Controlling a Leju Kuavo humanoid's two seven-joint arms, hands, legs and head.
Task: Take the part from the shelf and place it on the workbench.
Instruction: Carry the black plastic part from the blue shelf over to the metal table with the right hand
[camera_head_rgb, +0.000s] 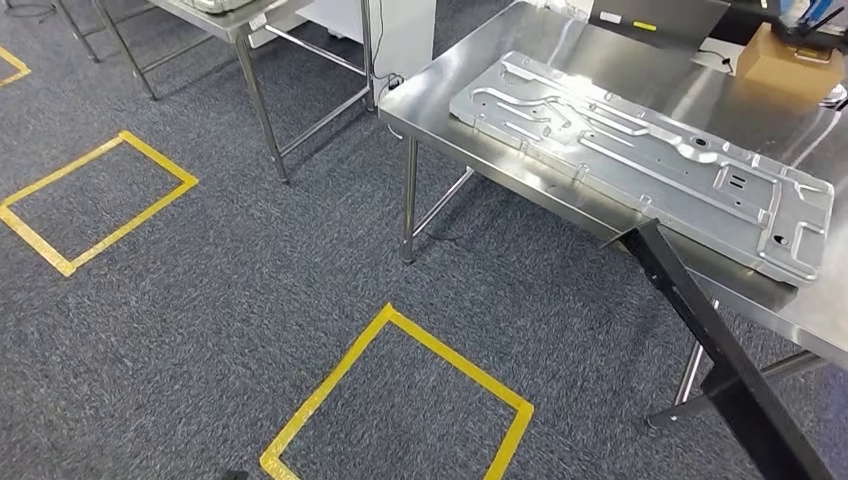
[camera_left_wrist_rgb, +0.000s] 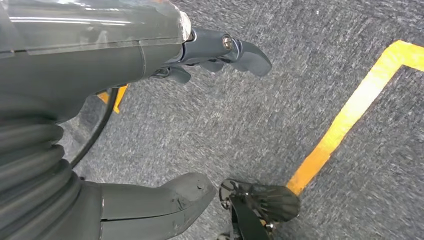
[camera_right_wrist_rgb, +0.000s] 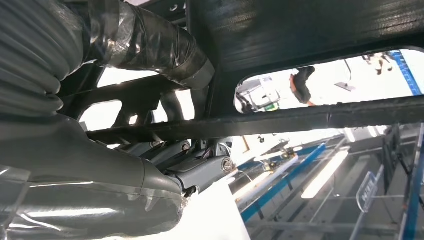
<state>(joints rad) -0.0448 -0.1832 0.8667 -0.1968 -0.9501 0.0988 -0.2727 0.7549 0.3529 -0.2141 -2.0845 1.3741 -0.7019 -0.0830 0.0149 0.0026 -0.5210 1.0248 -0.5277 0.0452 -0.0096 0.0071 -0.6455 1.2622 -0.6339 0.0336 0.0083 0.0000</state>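
Observation:
The part is a flat black frame with cut-outs (camera_right_wrist_rgb: 300, 30); my right hand (camera_right_wrist_rgb: 100, 165) grips one of its bars, fingers wrapped around it. In the head view one black bar of the part (camera_head_rgb: 720, 350) slants up from the lower right, its tip over the front edge of the steel workbench (camera_head_rgb: 560, 60). My left hand (camera_left_wrist_rgb: 150, 55) hangs over the carpet with thumb and fingers apart, holding nothing.
A large silver stamped panel (camera_head_rgb: 640, 150) lies across the workbench, with a cardboard box (camera_head_rgb: 790, 60) behind it. Yellow tape squares (camera_head_rgb: 400, 400) (camera_head_rgb: 100, 200) mark the grey carpet. Another steel table (camera_head_rgb: 230, 20) stands at the back left.

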